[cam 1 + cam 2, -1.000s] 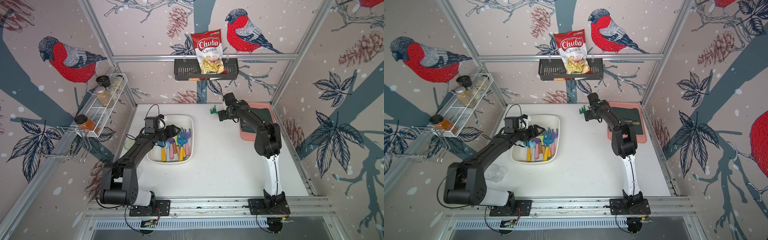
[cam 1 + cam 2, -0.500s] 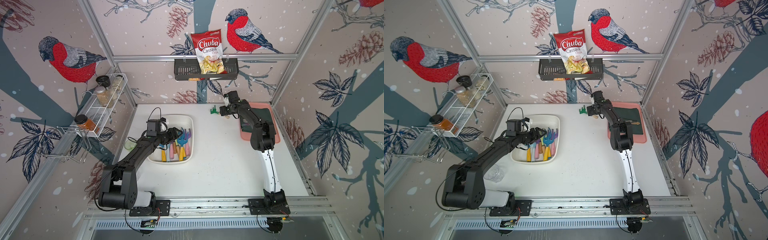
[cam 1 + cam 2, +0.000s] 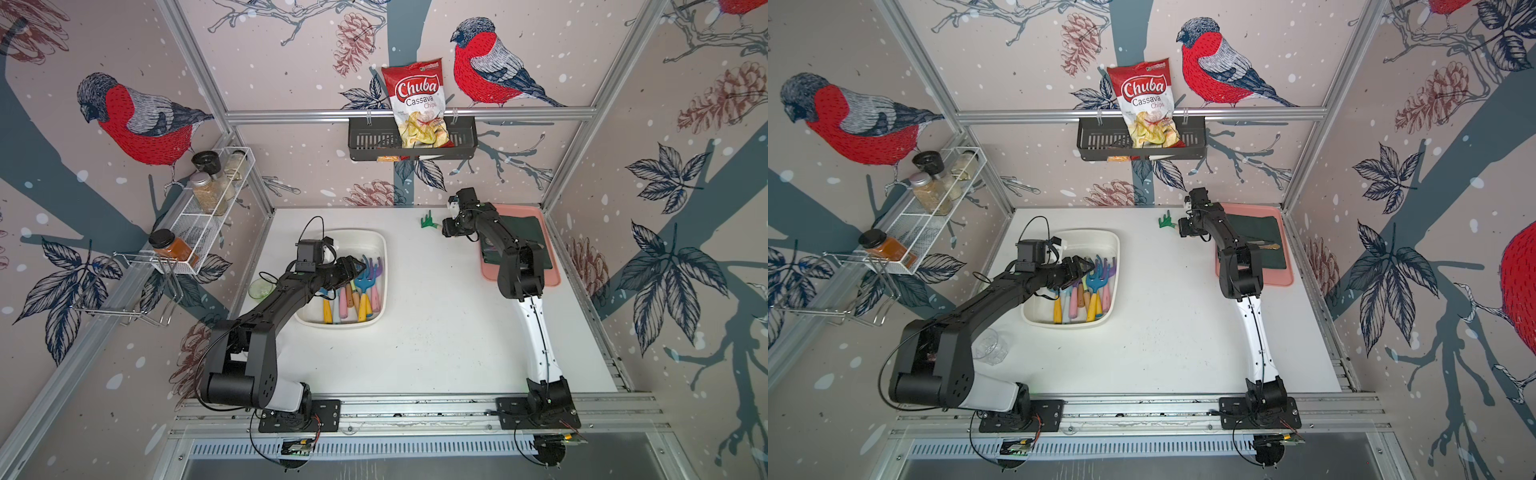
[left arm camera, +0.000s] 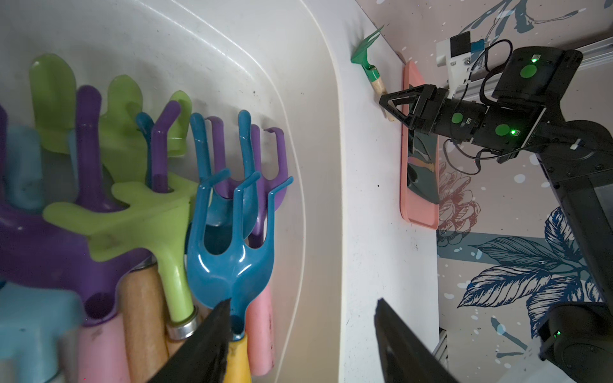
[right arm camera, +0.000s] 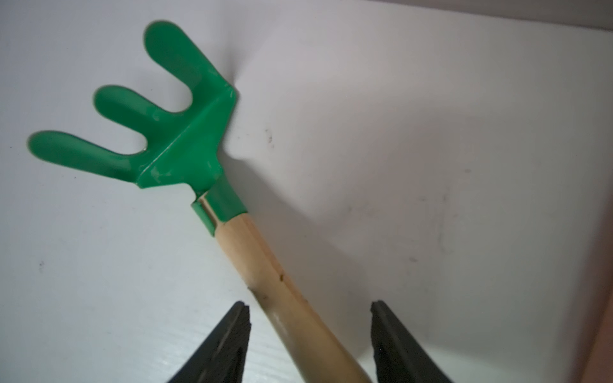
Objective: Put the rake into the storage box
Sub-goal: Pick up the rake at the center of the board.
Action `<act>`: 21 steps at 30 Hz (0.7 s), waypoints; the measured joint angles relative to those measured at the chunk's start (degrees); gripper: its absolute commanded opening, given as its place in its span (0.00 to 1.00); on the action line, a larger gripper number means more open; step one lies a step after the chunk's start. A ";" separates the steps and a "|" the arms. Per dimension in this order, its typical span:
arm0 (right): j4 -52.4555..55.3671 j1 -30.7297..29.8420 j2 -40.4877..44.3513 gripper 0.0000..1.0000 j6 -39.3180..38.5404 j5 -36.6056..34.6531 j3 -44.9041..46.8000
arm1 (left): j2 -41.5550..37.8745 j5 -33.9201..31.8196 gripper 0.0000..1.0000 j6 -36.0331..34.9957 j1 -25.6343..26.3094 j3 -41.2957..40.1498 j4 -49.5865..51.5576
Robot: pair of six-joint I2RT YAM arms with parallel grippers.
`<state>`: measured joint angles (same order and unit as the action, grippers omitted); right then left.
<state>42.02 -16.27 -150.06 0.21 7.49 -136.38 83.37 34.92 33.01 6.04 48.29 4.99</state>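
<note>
The rake (image 3: pixel 430 222) (image 3: pixel 1166 221) has a green three-pronged head and a pale wooden handle (image 5: pixel 265 265); it lies on the white table near the back wall. My right gripper (image 3: pixel 444 227) (image 3: pixel 1180 227) (image 5: pixel 310 305) is low at the handle's end. It is open, with one finger on each side of the handle and a gap on both sides. The storage box (image 3: pixel 353 232) (image 3: pixel 1096 241) (image 4: pixel 265 66), a white tub, sits to the left with several coloured toy tools in it. My left gripper (image 3: pixel 358 266) (image 4: pixel 302 303) hangs open and empty over those tools.
A pink tray (image 3: pixel 552 266) with a dark green cloth (image 3: pixel 519 232) lies just right of the right arm. A black basket (image 3: pixel 365 141) with a chips bag hangs on the back wall. A wire rack (image 3: pixel 199 224) of jars is on the left wall. A glass (image 3: pixel 990 347) stands near the left arm's base.
My right gripper's jaws have narrowed around the rake handle and its wrist has shifted slightly at the rake. The left arm has eased a little toward the front of the tub.
</note>
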 measured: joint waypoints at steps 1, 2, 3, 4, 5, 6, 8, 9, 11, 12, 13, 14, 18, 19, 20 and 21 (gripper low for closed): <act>0.17 -0.22 0.00 0.55 0.00 -0.04 0.07 | 0.00 0.02 0.69 0.00 0.07 -0.02 -0.04; 0.24 -0.39 0.00 0.53 -0.02 -0.07 0.26 | 0.00 0.00 0.69 0.00 0.13 -0.09 -0.09; 0.48 -0.68 0.00 0.49 -0.04 -0.22 0.57 | 0.00 0.00 0.68 0.00 0.24 -0.24 -0.20; 0.44 -0.94 0.00 0.47 -0.15 -0.72 0.72 | 0.00 -0.02 0.68 0.00 0.33 -0.35 -0.22; 0.39 -1.27 0.00 0.45 -0.33 -1.14 0.94 | 0.00 -0.04 0.68 0.02 0.44 -0.44 -0.22; 0.15 -1.51 0.00 0.41 -0.26 -1.62 1.14 | 0.00 -0.04 0.68 0.02 0.48 -0.50 -0.28; -0.37 -1.95 0.13 0.33 -0.31 -2.27 1.64 | 0.00 -0.04 0.68 0.04 0.52 -0.61 -0.39; -0.70 -2.14 0.22 0.27 -0.52 -2.64 1.97 | 0.00 -0.07 0.68 0.07 0.52 -0.61 -0.39; -1.18 -2.47 0.33 0.21 -1.27 -3.34 2.32 | -0.09 -0.07 0.68 0.09 0.52 -0.61 -0.39; -1.16 -2.64 0.37 0.20 -1.36 -3.67 2.36 | -0.13 -0.07 0.68 0.09 0.52 -0.61 -0.39; -1.05 -2.75 0.46 0.19 -1.40 -3.91 2.40 | -0.20 -0.07 0.68 0.13 0.52 -0.57 -0.37; -0.81 -2.86 0.72 0.19 -1.31 -3.96 2.62 | -0.28 -0.07 0.68 0.15 0.57 -0.44 -0.24; -0.02 -3.48 5.62 0.19 -0.02 -2.34 9.73 | -1.53 -0.07 0.68 1.14 0.96 0.28 -0.37; -0.11 -3.78 7.72 0.19 0.11 -1.68 12.85 | -2.03 -0.09 0.68 1.22 1.18 0.31 -0.44; -0.31 -4.31 10.21 0.19 0.70 -0.85 16.26 | -2.45 -0.09 0.68 1.49 1.36 0.28 -0.44; -0.66 -5.14 13.44 0.18 1.88 0.13 20.33 | -3.06 -0.13 0.68 1.66 1.64 0.22 -0.57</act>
<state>41.36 -21.41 -136.62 2.09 7.62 -116.05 80.31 34.79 34.68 7.68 48.51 4.43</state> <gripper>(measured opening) 0.229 0.685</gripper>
